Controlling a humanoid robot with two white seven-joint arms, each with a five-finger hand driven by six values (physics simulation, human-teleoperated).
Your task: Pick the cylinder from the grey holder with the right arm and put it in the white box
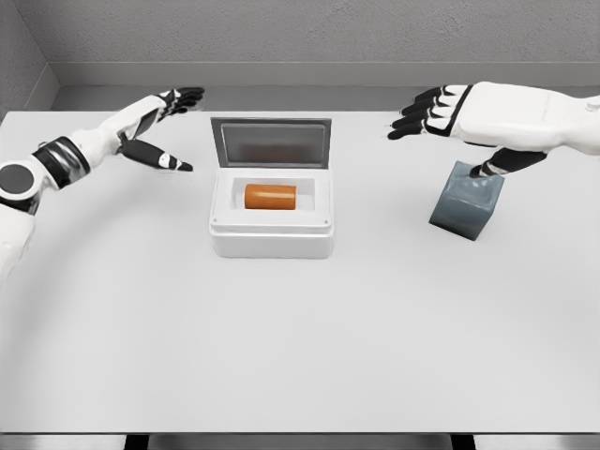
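Looking done already: orange cylinder (270, 196) lying sideways inside the white box (271, 237), right hand (433, 111) empty with fingers spread above the grey holder (466, 202), left hand (169, 120) idle, loose and empty too.

One cylinder (270, 196), one white box (271, 239), one grey holder (464, 208).
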